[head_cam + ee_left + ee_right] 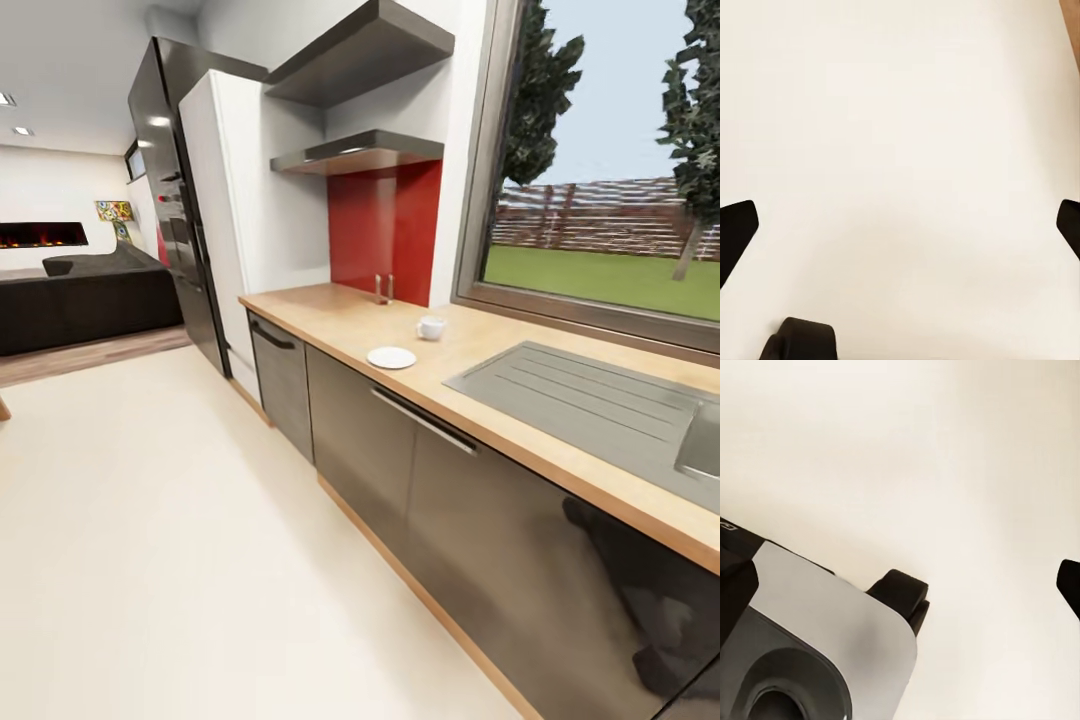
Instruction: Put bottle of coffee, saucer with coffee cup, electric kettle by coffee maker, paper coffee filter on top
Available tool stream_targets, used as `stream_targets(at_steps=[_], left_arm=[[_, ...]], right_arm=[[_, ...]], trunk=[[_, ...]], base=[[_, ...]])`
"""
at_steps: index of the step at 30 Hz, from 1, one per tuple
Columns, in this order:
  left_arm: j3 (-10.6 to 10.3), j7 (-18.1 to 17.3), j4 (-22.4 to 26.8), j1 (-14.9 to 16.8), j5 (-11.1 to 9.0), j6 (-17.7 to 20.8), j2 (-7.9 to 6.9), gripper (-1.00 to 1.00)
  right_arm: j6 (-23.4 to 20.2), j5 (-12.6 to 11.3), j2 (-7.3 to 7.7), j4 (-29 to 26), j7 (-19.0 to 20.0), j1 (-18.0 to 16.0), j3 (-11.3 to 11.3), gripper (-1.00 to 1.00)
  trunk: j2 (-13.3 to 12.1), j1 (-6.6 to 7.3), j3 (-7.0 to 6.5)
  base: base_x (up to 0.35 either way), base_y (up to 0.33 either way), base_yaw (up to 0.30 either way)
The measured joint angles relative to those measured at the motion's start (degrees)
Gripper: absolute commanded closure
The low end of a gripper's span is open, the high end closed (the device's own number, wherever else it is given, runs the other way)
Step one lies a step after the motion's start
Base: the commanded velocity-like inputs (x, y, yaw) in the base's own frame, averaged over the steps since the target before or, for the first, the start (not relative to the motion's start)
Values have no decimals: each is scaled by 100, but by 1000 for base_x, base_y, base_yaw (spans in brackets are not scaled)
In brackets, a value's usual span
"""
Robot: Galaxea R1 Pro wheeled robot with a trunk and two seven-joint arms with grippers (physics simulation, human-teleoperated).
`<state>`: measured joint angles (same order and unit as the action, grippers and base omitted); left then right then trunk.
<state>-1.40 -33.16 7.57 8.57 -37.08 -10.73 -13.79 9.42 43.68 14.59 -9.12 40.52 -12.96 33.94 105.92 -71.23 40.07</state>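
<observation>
The kitchen countertop point(330, 318) runs along the right under the window, light wood-grain over dark grey cabinet fronts. On it lies the white saucer point(391, 357). The white coffee cup point(431, 327) stands on the wood just behind the saucer, apart from it. The coffee maker, bottle of coffee, paper coffee filter and electric kettle are out of view. Two dark kitchen shelves point(360, 152) hang above the counter's far end; their tops are hidden from below. My left gripper point(902, 229) is open over cream floor. My right gripper point(900, 589) is also open, empty, above the floor and my grey base point(817, 637).
A grey inset sink with drainboard point(590, 400) fills the counter's near right. A small metal item point(383, 288) stands by the red backsplash point(385, 230). A tall black fridge point(175, 210) stands past the counter's far end. Wide cream floor point(150, 540) lies to the left.
</observation>
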Motion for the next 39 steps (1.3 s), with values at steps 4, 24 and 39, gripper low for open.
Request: stream_targets(at_steps=[4, 24, 39], left_arm=[[-1, 0, 1, 0, -1, 0, 0, -100], [3, 0, -1, 2, 2, 0, 0, -100], [-1, 0, 7, 0, -2, -5, 0, -100]], right_arm=[[0, 0, 0, 0, 1, 0, 0, -100], [1, 8, 0, 3, 10, 3, -8, -100], [0, 7, 5, 44, 12, 2, -1, -100]], trunk=[[0, 0, 0], [0, 0, 0], [0, -1, 0]], base=[[263, 215, 0], [241, 229, -146], [198, 252, -123]])
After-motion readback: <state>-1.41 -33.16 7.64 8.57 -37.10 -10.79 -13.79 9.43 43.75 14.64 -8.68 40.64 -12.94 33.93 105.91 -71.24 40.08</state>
